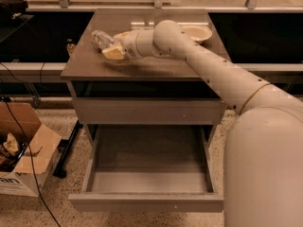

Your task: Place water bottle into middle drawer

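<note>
**Gripper (115, 51) at the water bottle on the cabinet top: handling notes**

1. Arm (213, 74): reaches from the lower right across the cabinet top (142, 69), ending at the gripper on the left half of the surface. Whether the gripper is clamped on the bottle or merely against it cannot be told.
2. Middle drawer (147, 181): pulled fully out below the closed upper drawer front (147, 110), with its interior exposed.
3. White bowl (196, 32): stands at the rear right of the top, well apart from the bottle.
4. Water bottle (101, 38): lies on its side at the rear left of the top, touching or just beside the gripper.

Handling, as a judgement: the bottle is probably light, thin-walled and smooth. It would dent under a hard squeeze and roll if nudged. Take hold across the mid-body, square to its long axis, with moderate force. Avoid the tapered ends.
</note>
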You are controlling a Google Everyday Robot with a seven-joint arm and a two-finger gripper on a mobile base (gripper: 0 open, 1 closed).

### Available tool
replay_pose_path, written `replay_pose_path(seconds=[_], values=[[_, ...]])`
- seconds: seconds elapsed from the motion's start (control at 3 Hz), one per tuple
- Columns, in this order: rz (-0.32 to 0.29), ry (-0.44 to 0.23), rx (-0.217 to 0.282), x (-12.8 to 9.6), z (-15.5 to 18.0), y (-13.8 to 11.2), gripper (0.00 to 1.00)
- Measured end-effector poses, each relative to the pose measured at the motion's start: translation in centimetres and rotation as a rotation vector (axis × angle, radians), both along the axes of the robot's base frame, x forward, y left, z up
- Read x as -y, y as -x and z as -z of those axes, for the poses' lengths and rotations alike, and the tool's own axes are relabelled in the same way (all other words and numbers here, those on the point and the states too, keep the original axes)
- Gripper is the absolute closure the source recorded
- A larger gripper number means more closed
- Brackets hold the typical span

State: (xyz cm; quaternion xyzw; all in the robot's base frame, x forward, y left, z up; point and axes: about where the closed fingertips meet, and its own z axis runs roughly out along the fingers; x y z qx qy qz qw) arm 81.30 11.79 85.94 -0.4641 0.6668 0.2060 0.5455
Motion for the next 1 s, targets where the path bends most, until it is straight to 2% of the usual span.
replay_pose_path(seconds=[0.33, 0.67, 1.0], values=[[0.023, 0.027, 0.036, 1.6, -2.0, 1.4, 1.0], [0.015, 0.025, 0.052, 3.8, -3.7, 4.9, 1.0], [-0.044, -0.032, 0.05, 6.8, -4.0, 9.1, 1.0]])
